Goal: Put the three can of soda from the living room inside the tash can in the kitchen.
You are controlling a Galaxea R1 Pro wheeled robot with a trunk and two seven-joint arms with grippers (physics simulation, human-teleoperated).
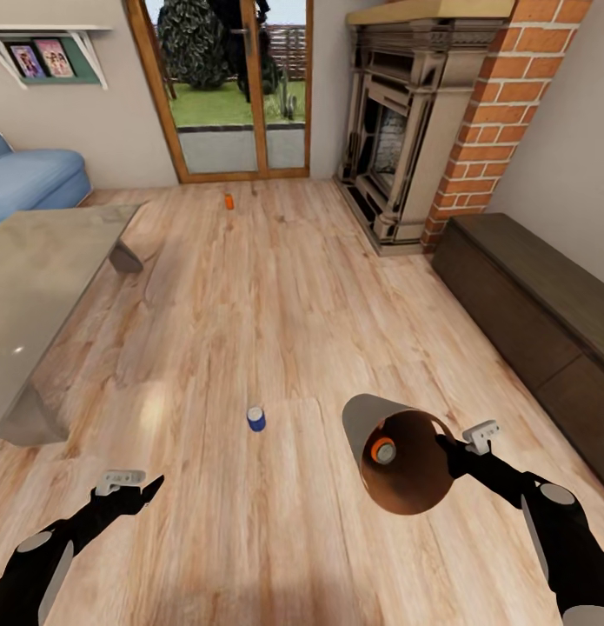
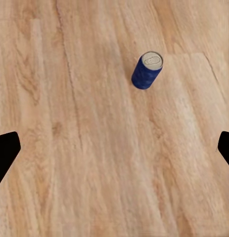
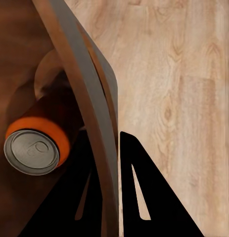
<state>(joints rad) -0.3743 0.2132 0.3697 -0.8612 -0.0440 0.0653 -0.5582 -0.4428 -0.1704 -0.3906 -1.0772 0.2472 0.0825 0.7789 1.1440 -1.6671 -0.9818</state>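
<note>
A blue can of soda (image 1: 255,419) stands upright on the plank floor, also seen from the left wrist (image 2: 147,70). My left gripper (image 1: 143,489) hangs open to its lower left, fingers spread wide, nothing between them. My right gripper (image 1: 448,446) is shut on the rim of the tash can (image 1: 404,461), which it holds tilted above the floor. An orange can of soda (image 1: 383,449) lies inside it, grey top showing (image 3: 35,145). Another orange can (image 1: 229,202) stands far off near the glass doors.
This is the living room. A glass-topped low table (image 1: 41,287) stands at the left, a blue sofa (image 1: 32,178) behind it. The brick fireplace (image 1: 423,113) and a dark low cabinet (image 1: 545,322) line the right side. Wood-framed glass doors (image 1: 236,87) are straight ahead.
</note>
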